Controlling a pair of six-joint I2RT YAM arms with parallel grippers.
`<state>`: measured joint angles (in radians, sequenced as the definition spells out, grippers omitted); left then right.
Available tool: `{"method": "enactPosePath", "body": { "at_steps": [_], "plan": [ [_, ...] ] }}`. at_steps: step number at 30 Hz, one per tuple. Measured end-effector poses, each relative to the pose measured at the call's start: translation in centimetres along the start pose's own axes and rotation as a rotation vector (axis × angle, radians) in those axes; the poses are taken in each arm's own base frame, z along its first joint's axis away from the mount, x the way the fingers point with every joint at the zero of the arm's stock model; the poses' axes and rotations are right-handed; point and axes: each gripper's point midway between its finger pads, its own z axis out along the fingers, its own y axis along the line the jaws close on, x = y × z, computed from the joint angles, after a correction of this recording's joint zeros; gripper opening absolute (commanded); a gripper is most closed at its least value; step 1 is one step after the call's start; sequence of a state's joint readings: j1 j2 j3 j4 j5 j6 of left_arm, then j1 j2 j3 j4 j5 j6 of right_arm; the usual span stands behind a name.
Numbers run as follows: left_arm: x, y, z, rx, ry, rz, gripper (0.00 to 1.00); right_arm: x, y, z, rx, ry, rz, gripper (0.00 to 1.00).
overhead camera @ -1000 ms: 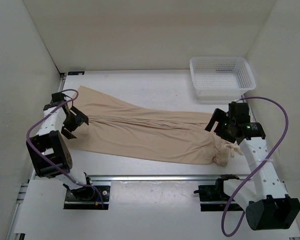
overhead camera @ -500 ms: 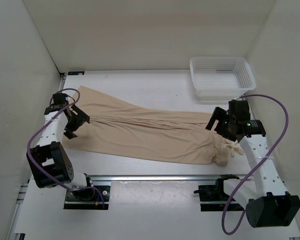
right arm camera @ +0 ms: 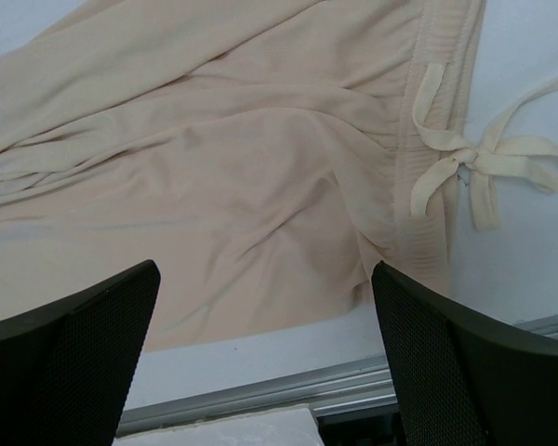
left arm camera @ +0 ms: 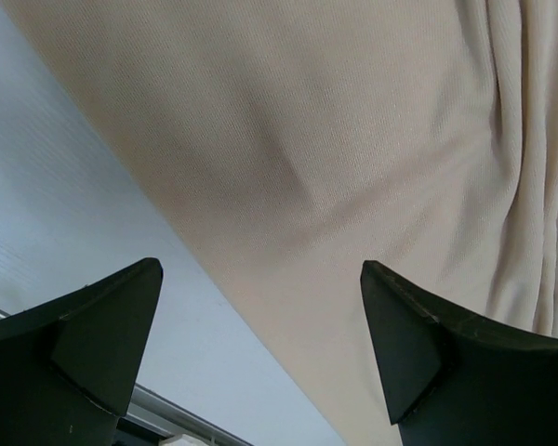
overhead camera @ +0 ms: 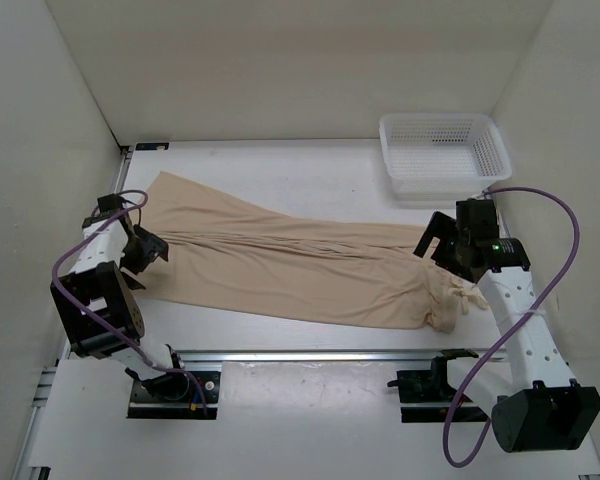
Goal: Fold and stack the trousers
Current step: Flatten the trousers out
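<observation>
The left gripper (overhead camera: 145,250), wide open and empty, hovers above the leg ends of the trousers (overhead camera: 300,265), which lie flat across the table (overhead camera: 310,170). The right gripper (overhead camera: 432,240), equally spread and empty, hangs over the waistband. Only its wrist view resolves the drawstring (right arm camera: 479,158), seemingly knotted.

Trousers (left arm camera: 353,139): cut off ahead of the left pincer (left arm camera: 260,269).
Drawstring (right arm camera: 488,153): we lose its end right of the right pincer (right arm camera: 265,269).

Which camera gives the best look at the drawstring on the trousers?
The right wrist view: the drawstring sits large at the upper right, its bow clear. The top external view shows it only as tiny pale loops. The left wrist view shows plain trousers fabric, no drawstring.
</observation>
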<state>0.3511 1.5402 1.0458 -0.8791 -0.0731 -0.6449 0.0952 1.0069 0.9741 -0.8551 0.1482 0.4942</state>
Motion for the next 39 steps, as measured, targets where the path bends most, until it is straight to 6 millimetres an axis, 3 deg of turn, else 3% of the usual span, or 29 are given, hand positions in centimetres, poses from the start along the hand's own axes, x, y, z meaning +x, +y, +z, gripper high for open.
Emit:
{"method": "enactPosePath", "body": {
  "at_steps": [9,14,19,25,28,36,39],
  "plan": [
    [0.0,0.8,0.9,-0.036,0.026,-0.015,0.99,-0.3,0.6,0.3,-0.024,-0.001,-0.002,0.97],
    [-0.7,2.5,1.9,-0.075,0.043,-0.074,0.85,0.8,2.0,1.3,-0.074,0.09,-0.016,0.86],
    [-1.6,4.2,2.1,-0.112,0.05,-0.128,0.87,0.7,2.4,0.6,-0.102,0.074,-0.025,0.81],
    [-3.7,5.6,1.7,-0.137,0.023,-0.156,1.0,0.7,2.3,0.5,-0.103,0.071,-0.035,0.8],
    [-4.9,6.2,2.1,-0.163,0.014,-0.156,1.0,0.7,2.3,0.5,-0.104,0.071,-0.036,0.8],
    [-4.1,6.9,4.1,-0.207,0.088,-0.127,1.0,0.5,2.5,0.2,-0.112,0.059,-0.036,0.81],
    [-4.1,7.1,4.2,-0.21,0.096,-0.129,0.94,0.4,2.5,0.1,-0.114,0.055,-0.036,0.81]
  ]
}}
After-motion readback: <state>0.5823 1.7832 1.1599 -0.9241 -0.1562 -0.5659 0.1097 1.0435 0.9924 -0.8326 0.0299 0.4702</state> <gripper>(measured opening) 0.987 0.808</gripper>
